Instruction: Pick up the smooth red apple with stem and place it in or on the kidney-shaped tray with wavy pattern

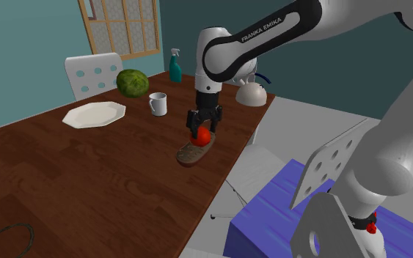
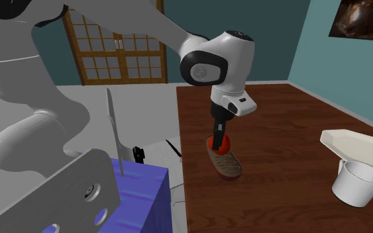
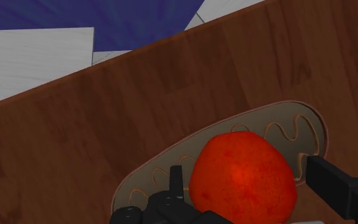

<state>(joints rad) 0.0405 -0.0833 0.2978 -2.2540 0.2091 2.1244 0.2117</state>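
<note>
Near the table's (image 1: 87, 183) edge, the red apple (image 1: 202, 136) is sitting over the 2 o'clock end of the kidney-shaped tray (image 1: 188, 156) in the shoulder view, seemingly resting on it. The pincer (image 1: 203, 130) is pointing straight down around the fruit. It is standing slightly spread, flanking the apple rather than pinching it, so by my reading the placing is all but done.

The risks are coming from three things. The apple is round and the tray is looking shallow, so a nudge could be sending it rolling. The pincer is standing so close on both sides that a slanted lift could be dragging the fruit along. The table's edge is lying just at the tray's 3 o'clock, so a rolling apple could be dropping to the floor.

The wrist view is showing what the others are not: the wavy line running along the tray (image 3: 301, 124) and a thin strip of tray between the apple (image 3: 244, 175) and one side of the pincer (image 3: 246, 184). The shoulder view is adding the white mug (image 1: 158, 103) at the apple's 10 o'clock and the white plate (image 1: 93, 114) beyond it. The second exterior view is setting the apple (image 2: 219, 143) at the 11 o'clock end of the tray (image 2: 230, 169).
</note>
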